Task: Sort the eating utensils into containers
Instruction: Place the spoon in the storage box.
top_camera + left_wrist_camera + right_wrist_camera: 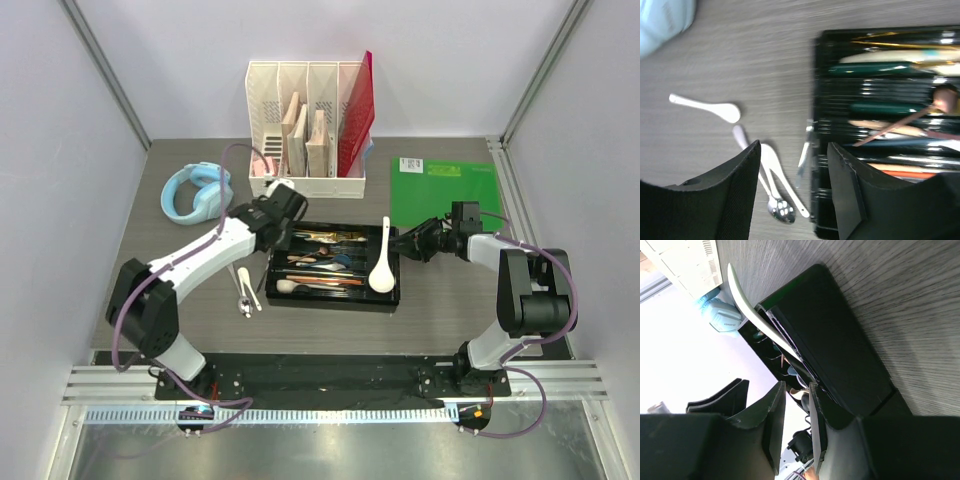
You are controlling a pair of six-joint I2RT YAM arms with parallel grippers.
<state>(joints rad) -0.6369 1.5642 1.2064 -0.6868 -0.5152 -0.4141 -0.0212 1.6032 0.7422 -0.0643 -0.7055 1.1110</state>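
The black cutlery tray (385,298) lies mid-table and holds several utensils: gold, wooden, dark-handled and silver pieces. A large white ceramic soup spoon (381,268) lies in its right end and also shows in the right wrist view (747,300). Loose white spoons and a silver spoon (245,290) lie on the table left of the tray (822,100); in the left wrist view they are two white spoons (705,106) and a silver spoon (781,211). My left gripper (283,240) is open and empty over the tray's left end (795,147). My right gripper (412,243) is at the tray's right wall (840,340), jaws narrowly apart and empty (796,386).
A white slotted file organizer (262,110) with wooden boards and a red folder (357,115) stands at the back. Blue headphones (195,190) lie back left. A green mat (445,195) lies back right. Metal rails run along the near edge.
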